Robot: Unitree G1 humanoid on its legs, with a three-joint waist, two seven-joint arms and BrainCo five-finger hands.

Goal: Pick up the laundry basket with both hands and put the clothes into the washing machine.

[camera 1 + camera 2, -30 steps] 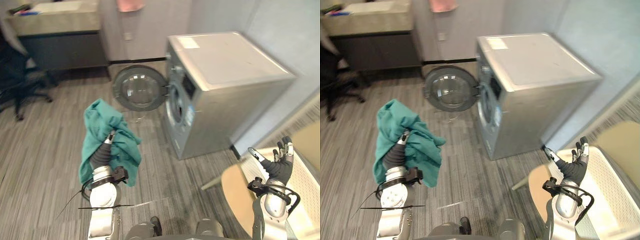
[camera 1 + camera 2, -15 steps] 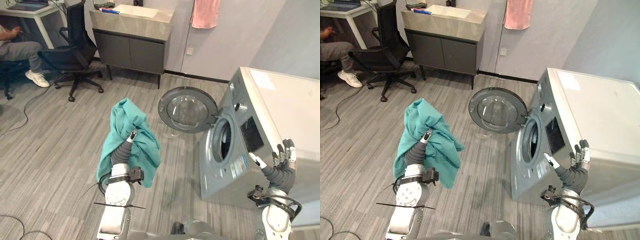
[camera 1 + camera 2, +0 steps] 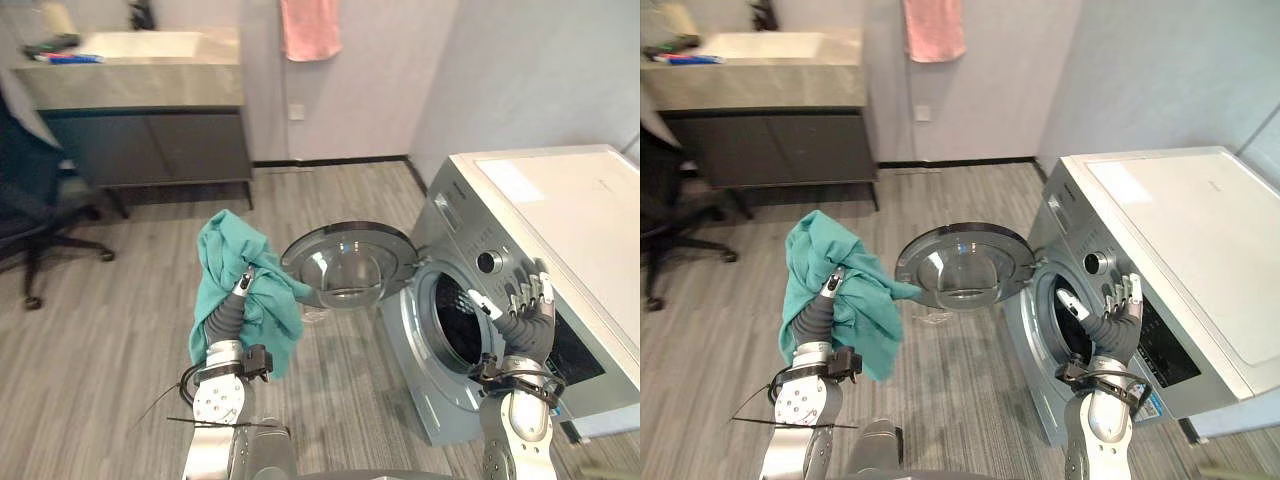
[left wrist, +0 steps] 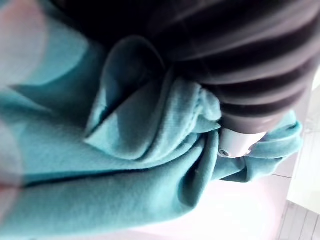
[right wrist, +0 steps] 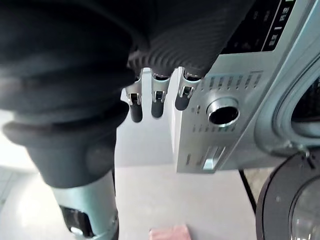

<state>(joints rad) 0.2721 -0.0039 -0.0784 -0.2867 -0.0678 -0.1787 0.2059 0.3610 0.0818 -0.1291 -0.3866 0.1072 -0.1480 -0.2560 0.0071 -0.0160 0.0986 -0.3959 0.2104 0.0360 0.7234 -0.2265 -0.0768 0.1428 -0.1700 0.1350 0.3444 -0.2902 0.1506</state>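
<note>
Nearest, on the left, the robot's left hand [image 3: 237, 298] is held up with a soft teal cloth [image 3: 222, 258] hanging over it. The cloth wraps the hand all around, and the hand is closed on it. The cloth is up in the air, above the grey striped wood floor [image 3: 120, 310], and it is outside the machine.

On the right, the right hand [image 3: 522, 318] is up with its fingers [image 3: 528, 292] straight and spread. It holds nothing. It is just in front of the dark round hole [image 3: 455, 325] of the silver-grey washing machine [image 3: 560, 230].

A little farther, the machine's round glass door [image 3: 345, 268] stands wide open, between the cloth and the hole. The right edge of the cloth is near the door.

Far away there is a dark cabinet with a pale stone top [image 3: 150, 140], and a pink towel [image 3: 310, 28] hangs on the wall.

So the job looks partly done: the cloth is picked up and the door is open. What is left is to bring the cloth past the door to the hole and put it inside.
</note>
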